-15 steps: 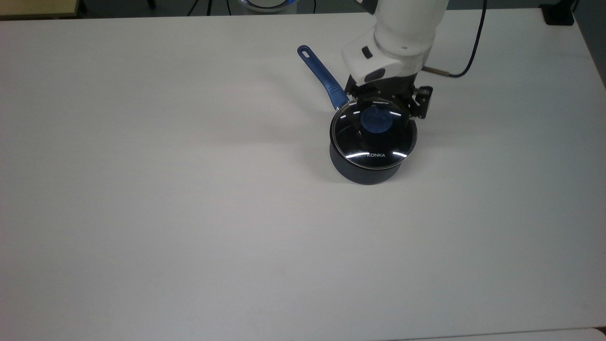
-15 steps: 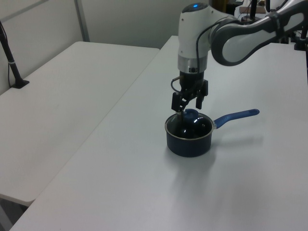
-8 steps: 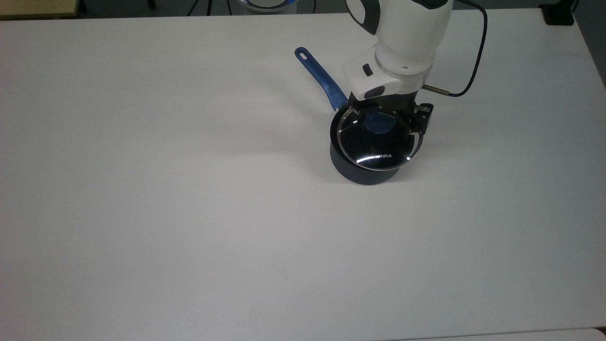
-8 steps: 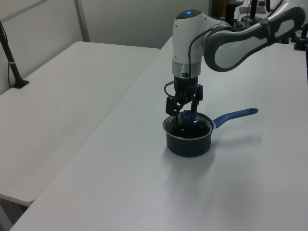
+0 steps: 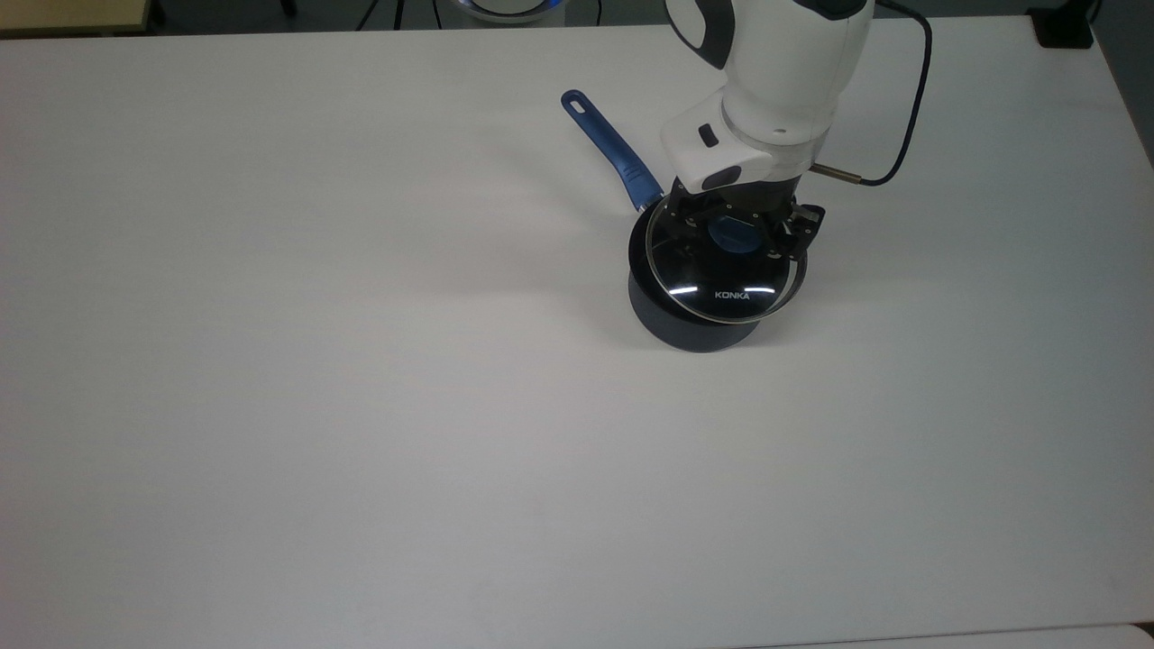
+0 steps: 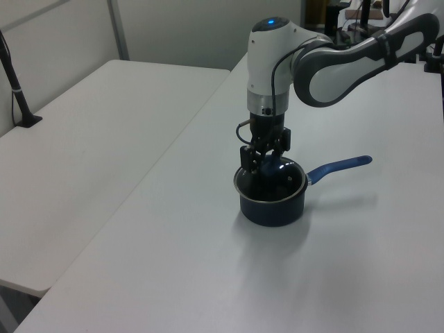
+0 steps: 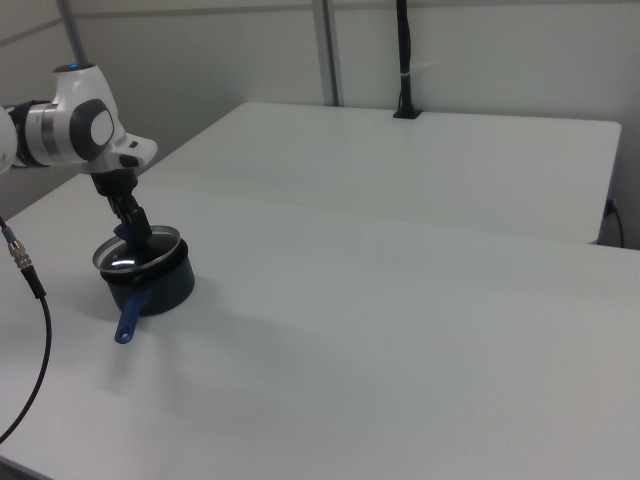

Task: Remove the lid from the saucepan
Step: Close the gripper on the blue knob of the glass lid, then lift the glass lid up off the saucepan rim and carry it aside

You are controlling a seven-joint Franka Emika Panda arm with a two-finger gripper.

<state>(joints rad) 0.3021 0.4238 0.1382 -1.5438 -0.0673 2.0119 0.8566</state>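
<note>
The dark navy saucepan (image 5: 692, 329) stands on the white table, its blue handle (image 5: 611, 146) pointing to the top view's upper left. The glass lid (image 5: 721, 275) with white "KONKA" lettering hangs a little above the pan's rim, shifted slightly toward the top view's right. My gripper (image 5: 736, 229) comes straight down from above and is shut on the lid's blue knob. In the left view the gripper (image 6: 264, 164) sits over the pan (image 6: 272, 205). In the right view the lid (image 7: 137, 252) floats just over the pan (image 7: 155, 283).
The white table (image 5: 361, 406) stretches wide around the pan. A black cable (image 5: 902, 135) trails from the arm's wrist. A second white table (image 6: 90, 132) stands beside this one at the left view's left.
The gripper came down over the blue knob and shut on it. The lid has lifted off the rim and shifted slightly toward the top view's right. The pan stayed put.
</note>
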